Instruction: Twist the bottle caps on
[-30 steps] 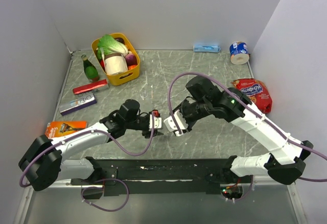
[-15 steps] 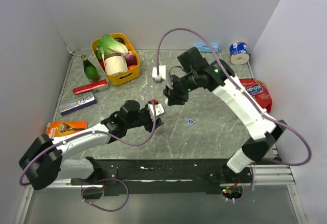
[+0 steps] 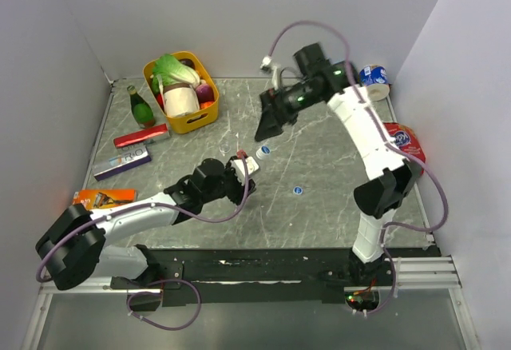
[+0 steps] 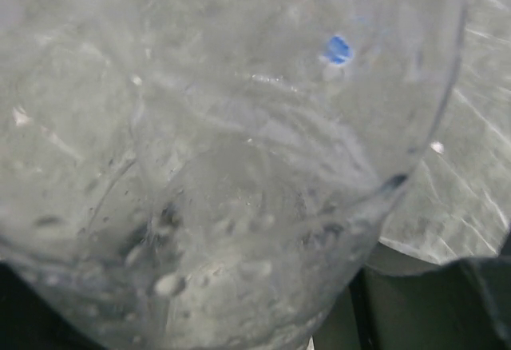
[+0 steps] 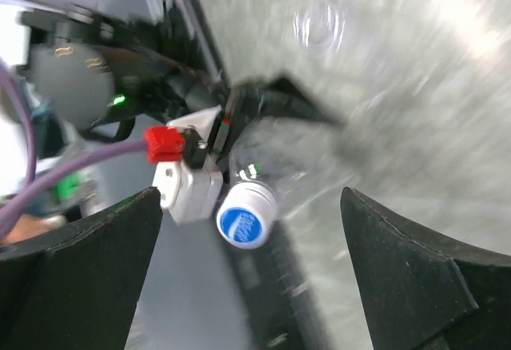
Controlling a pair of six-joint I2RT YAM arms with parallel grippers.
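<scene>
Two hands: one gripping, one open

Left arm. The left hand (image 3: pixel 244 166) is closed on the bottle (image 3: pixel 252 159). In the top view it sits just left of frame centre, over the tabletop (image 3: pixel 335 206). In the left wrist view the clear wall of the bottle fills almost the whole frame.

Task items. The bottle is held on a slant, with its neck pointing toward the upper right of the top view. A cap (image 3: pixel 263 151) sits on its mouth. In the right wrist view this cap appears at lower centre, blue on top with a white rim. How tightly it is seated cannot be told. A loose cap (image 3: pixel 297 190) lies flat on the tabletop, below and right of the held bottle and apart from both hands.

Right arm. The right hand (image 3: pixel 265 129) is open. Its fingers (image 5: pixel 80 278) stand wide apart in the lower corners of the right wrist view, with nothing between them. In the top view it hangs above frame centre, near the cap but apart from it.

Surroundings. A basket (image 3: pixel 209 110) and a green bottle (image 3: pixel 141 108) stand at upper left.
</scene>
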